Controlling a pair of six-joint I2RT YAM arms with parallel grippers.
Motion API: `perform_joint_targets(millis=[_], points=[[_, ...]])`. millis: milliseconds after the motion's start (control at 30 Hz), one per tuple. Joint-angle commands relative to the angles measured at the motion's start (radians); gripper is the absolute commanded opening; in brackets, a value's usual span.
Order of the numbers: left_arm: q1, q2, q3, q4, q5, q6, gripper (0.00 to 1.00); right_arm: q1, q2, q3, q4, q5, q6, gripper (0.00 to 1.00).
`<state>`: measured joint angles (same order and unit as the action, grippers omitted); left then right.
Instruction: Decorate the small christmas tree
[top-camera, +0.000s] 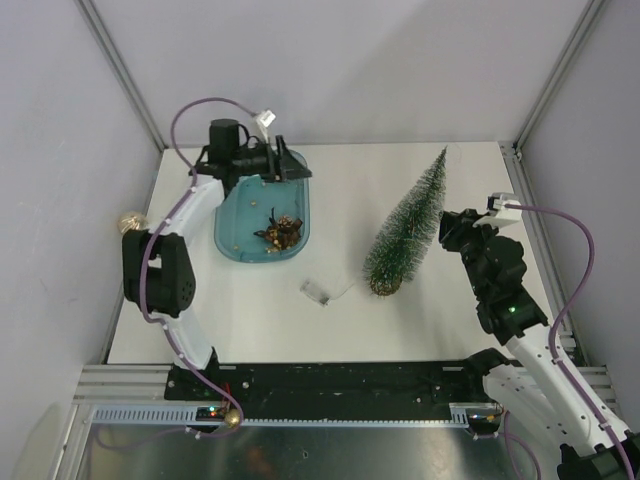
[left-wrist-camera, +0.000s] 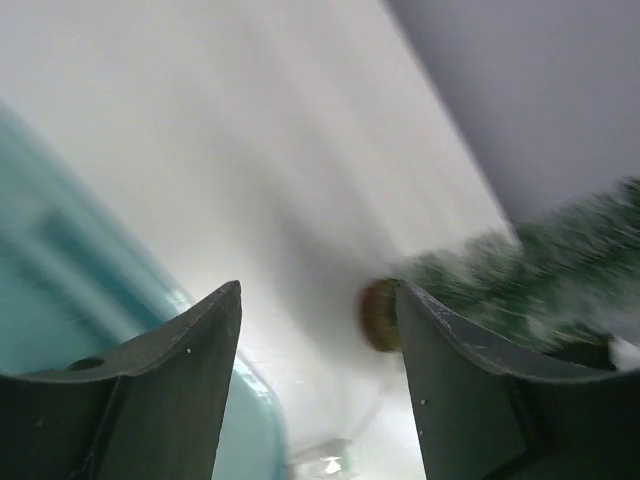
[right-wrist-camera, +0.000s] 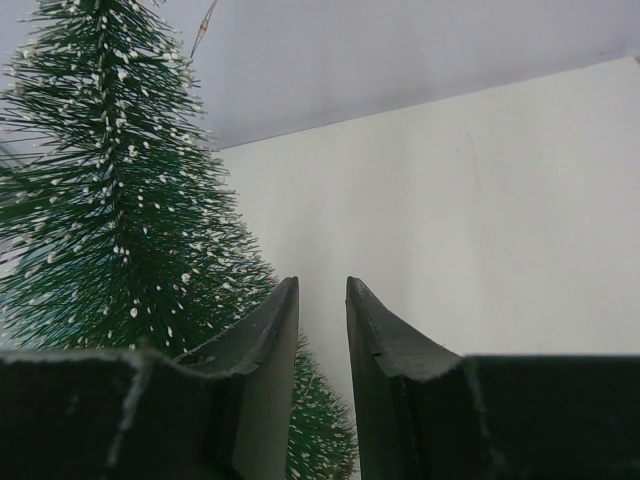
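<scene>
Although the left wrist view is smeared, I can see the left gripper (left-wrist-camera: 318, 300) spread wide with nothing between its fingers. From above it sits over the far end of the blue tray (top-camera: 238, 215) and hides that rim from me. In the tray lies a tangle of gold and brown ornaments (top-camera: 280, 232), toward its right side, plus a few tiny specks I cannot identify. The small christmas tree (top-camera: 408, 225) stands upright on the white table (top-camera: 250, 320), to the right of the tray and well apart from it. The right gripper (right-wrist-camera: 322, 290) is just beside the tree, its fingers a narrow slit apart and pinching nothing. In that wrist view the tree's base is hidden behind the fingers. A small clear object (top-camera: 317, 290) lies between tray and tree; I cannot tell what it is.
</scene>
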<state>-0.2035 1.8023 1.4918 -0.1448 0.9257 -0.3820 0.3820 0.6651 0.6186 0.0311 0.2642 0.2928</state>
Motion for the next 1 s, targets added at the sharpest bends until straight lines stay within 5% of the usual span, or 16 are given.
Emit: perform_joint_targets(millis=[0,300,733,967], points=[[0.011,-0.018,0.081,-0.200,-0.318,0.242,0.67,-0.003,-0.015,-0.001,0.016,0.009,-0.016,0.31],[0.016,-0.024,-0.041,-0.329,-0.408,0.620,0.67,-0.003,-0.023,0.002,0.002,0.010,-0.019,0.31],[0.011,0.071,-0.138,-0.361,-0.475,0.638,0.60,-0.003,-0.018,0.015,-0.001,0.007,-0.015,0.31],[-0.010,0.171,-0.090,-0.360,-0.483,0.635,0.37,-0.003,-0.009,0.015,-0.006,0.005,-0.008,0.30]])
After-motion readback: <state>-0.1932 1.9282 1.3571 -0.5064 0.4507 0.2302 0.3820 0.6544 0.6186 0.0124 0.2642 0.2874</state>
